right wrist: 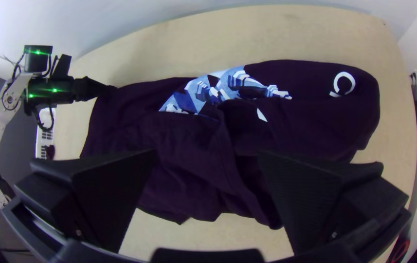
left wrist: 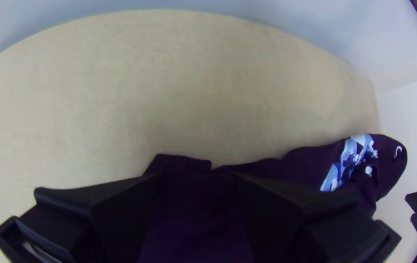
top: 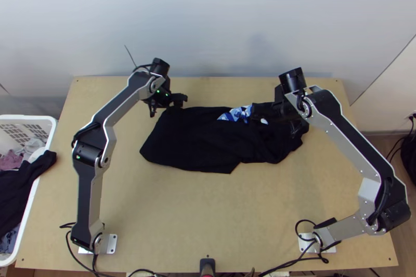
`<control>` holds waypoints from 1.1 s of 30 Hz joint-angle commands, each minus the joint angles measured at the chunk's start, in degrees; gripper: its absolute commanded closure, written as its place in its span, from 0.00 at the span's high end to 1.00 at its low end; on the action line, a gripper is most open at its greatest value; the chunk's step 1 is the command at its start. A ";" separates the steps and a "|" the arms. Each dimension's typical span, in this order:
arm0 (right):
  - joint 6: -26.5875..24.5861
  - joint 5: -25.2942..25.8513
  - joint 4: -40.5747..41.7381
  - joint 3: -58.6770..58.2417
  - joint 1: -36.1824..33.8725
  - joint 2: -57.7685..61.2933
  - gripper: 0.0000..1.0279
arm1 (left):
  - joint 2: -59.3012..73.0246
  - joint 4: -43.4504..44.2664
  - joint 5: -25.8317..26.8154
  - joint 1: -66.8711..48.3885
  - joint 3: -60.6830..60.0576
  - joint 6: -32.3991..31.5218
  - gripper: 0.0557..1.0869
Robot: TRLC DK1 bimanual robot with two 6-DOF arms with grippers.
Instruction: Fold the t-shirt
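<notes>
T-shirt lay rumpled toward bench's far edge; left hand, right hand open. Likely step: straightening; next move needed edge grip.

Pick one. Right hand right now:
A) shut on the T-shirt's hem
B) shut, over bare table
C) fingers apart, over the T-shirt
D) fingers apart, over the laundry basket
C: the wrist view shows the right hand with a wide gap between its two fingers and the T-shirt beneath.
</notes>
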 commanded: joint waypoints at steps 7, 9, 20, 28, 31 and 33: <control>-0.10 0.05 0.01 -0.53 -0.14 0.94 0.95 | 1.33 -0.52 -2.28 -0.28 -0.38 0.55 0.53; -0.19 0.05 0.01 -0.97 -0.23 1.12 0.95 | 0.98 -0.34 -4.12 -0.64 -0.65 0.64 0.34; -0.28 -1.53 3.08 -1.23 1.62 9.38 0.95 | -4.73 -0.69 -4.74 -1.16 -1.44 1.43 0.04; -0.10 -1.79 6.33 -0.70 3.38 14.92 0.83 | -10.62 -3.50 -4.74 -0.28 -1.79 0.82 0.04; -0.45 -1.79 8.00 -0.62 3.90 15.00 0.53 | -12.29 -3.94 -4.74 0.33 -2.76 0.82 0.04; -1.16 -1.79 8.97 -0.53 4.08 14.48 0.18 | -12.90 -3.94 -4.74 0.59 -3.64 0.82 0.04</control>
